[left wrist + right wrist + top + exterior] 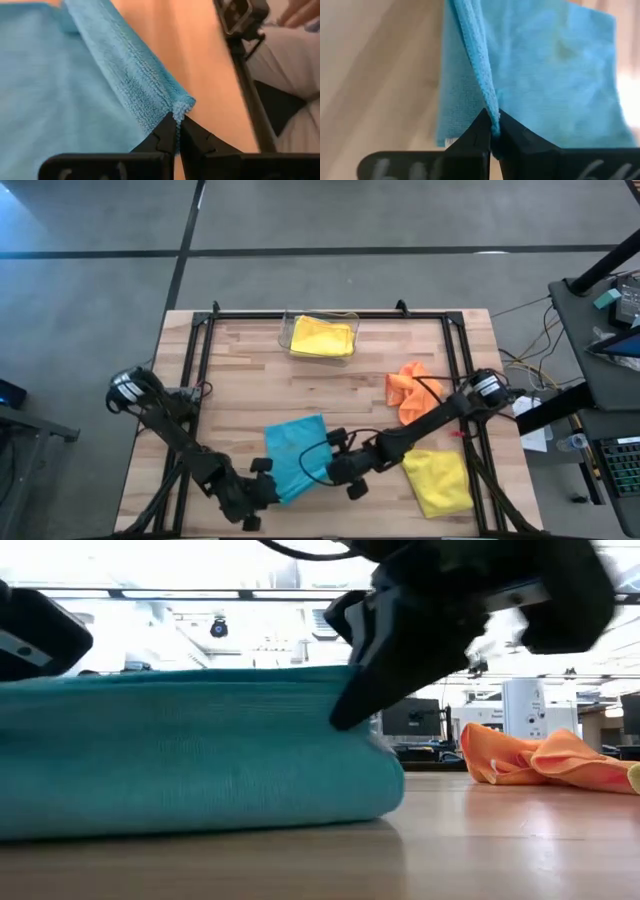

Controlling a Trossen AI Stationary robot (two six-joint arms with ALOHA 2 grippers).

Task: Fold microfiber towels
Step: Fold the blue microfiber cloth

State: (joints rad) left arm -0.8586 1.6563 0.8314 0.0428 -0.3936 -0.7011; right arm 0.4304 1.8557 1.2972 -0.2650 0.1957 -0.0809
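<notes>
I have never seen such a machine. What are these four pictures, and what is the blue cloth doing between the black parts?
Two robot arms work at a wooden table. One picture looks down from above, one looks level across the table top, and two come from cameras on the arms' wrists. The left gripper and the right gripper are both shut on an edge of the light blue towel, as for folding it. An orange towel lies crumpled farther back, a yellow towel lies near the right arm, and another yellow towel sits in a clear bin.
</notes>
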